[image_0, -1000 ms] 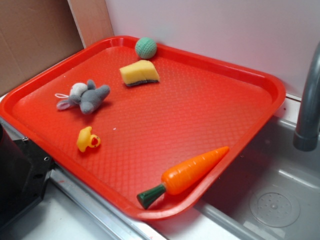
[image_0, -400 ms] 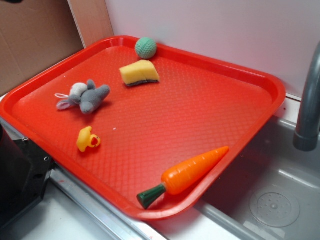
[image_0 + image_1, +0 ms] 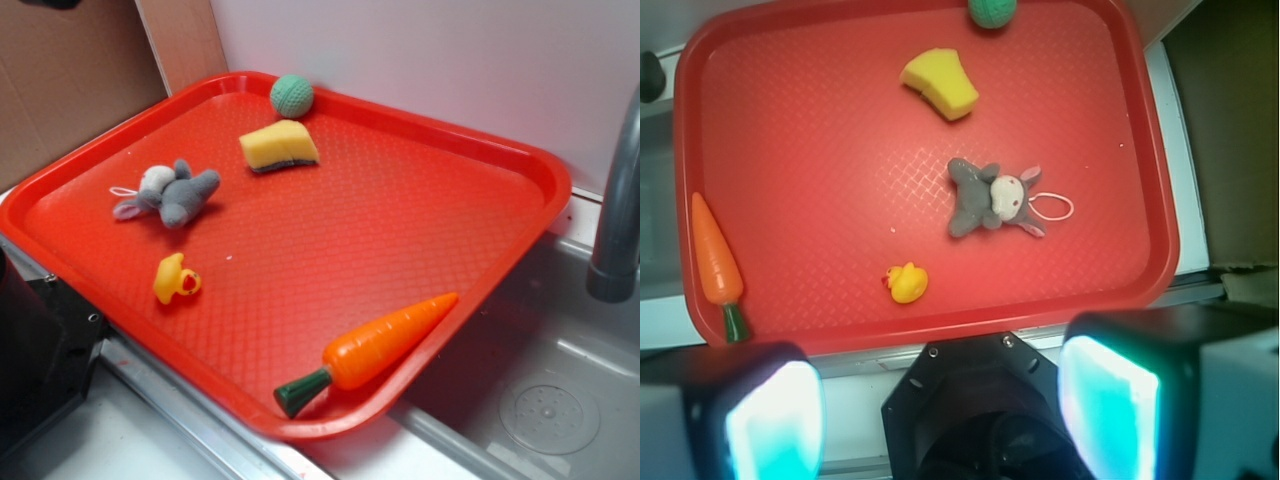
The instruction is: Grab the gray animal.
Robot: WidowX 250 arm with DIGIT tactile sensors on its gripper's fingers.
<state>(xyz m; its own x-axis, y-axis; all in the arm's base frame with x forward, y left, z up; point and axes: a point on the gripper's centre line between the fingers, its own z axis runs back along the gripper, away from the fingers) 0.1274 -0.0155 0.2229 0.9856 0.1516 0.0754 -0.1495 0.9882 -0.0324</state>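
One gray animal [image 3: 990, 197] lies flat on the red tray [image 3: 1145, 150], right of centre in the wrist view, its white face and thin loop turned toward the right rim. In the exterior view the same toy [image 3: 170, 193] sits in the left part of the tray [image 3: 520, 165]. Nothing touches it.

Around it, one of each: a yellow duck [image 3: 907, 282] lower left of it, well apart; a yellow sponge [image 3: 939, 82] above it; a green ball [image 3: 992, 10] against the top rim; an orange carrot [image 3: 716, 262] along the left rim, green end downward.

The tool [image 3: 940, 405] hangs at the bottom of the wrist view, outside the tray's near rim, its two fingers [image 3: 1105, 400] spread wide with nothing between them. In the exterior view, a gray faucet [image 3: 615, 210] stands at the right edge over a sink [image 3: 550, 400].
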